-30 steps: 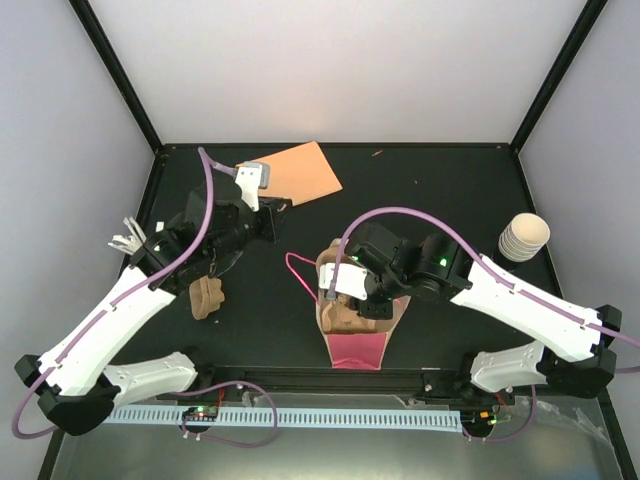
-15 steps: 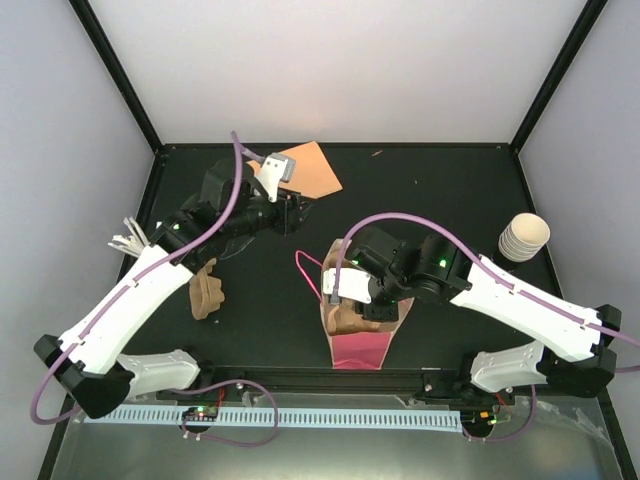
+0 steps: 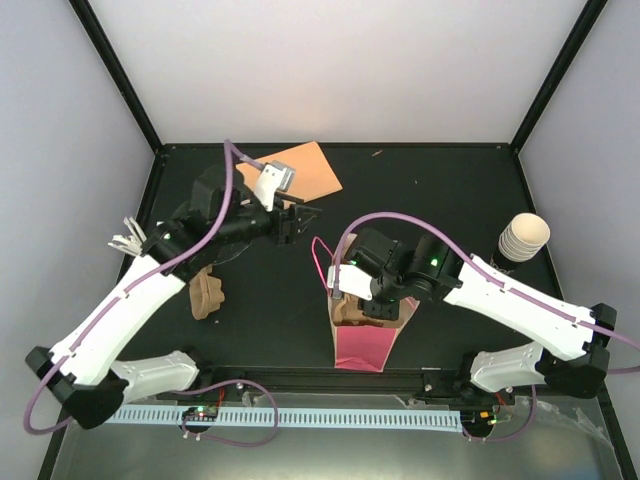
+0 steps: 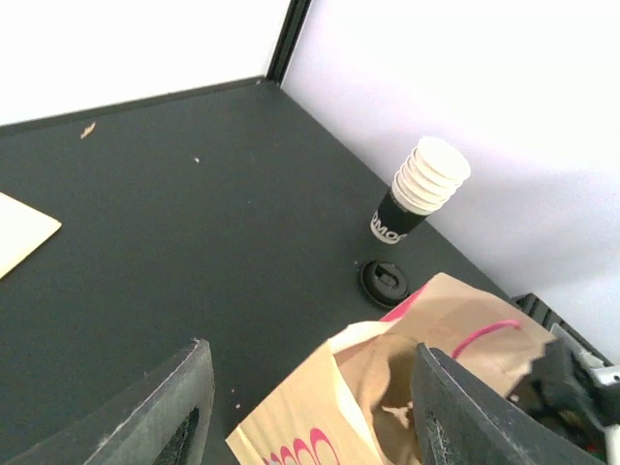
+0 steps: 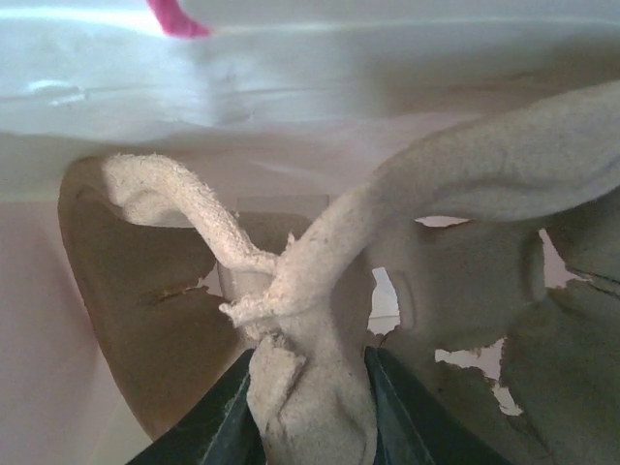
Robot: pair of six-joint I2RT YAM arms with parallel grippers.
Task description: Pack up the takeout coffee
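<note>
The takeout coffee cup [image 3: 524, 237], cream ribbed with a dark lower part, stands at the right table edge; it also shows in the left wrist view [image 4: 421, 189]. My left gripper [image 3: 297, 222] is open and empty, hovering left of the paper bag [image 3: 360, 350]; in its own view [image 4: 315, 417] the bag's open mouth [image 4: 426, 373] lies between the fingers [image 4: 184, 407]. My right gripper [image 3: 352, 305] reaches into the bag mouth and is shut on a brown pulp carrier [image 5: 320, 281], with the bag's pale inner wall [image 5: 291, 87] around it.
A black lid [image 4: 386, 281] lies on the table between cup and bag. A second pulp carrier piece [image 3: 207, 295] lies at the left. White sticks [image 3: 125, 240] lie at the left edge. A tan paper sheet [image 3: 305, 170] lies at the back.
My left gripper has swung right and nearer, from over the tan sheet toward the bag. My right gripper has pushed the carrier deeper into the bag, which shifted slightly right.
</note>
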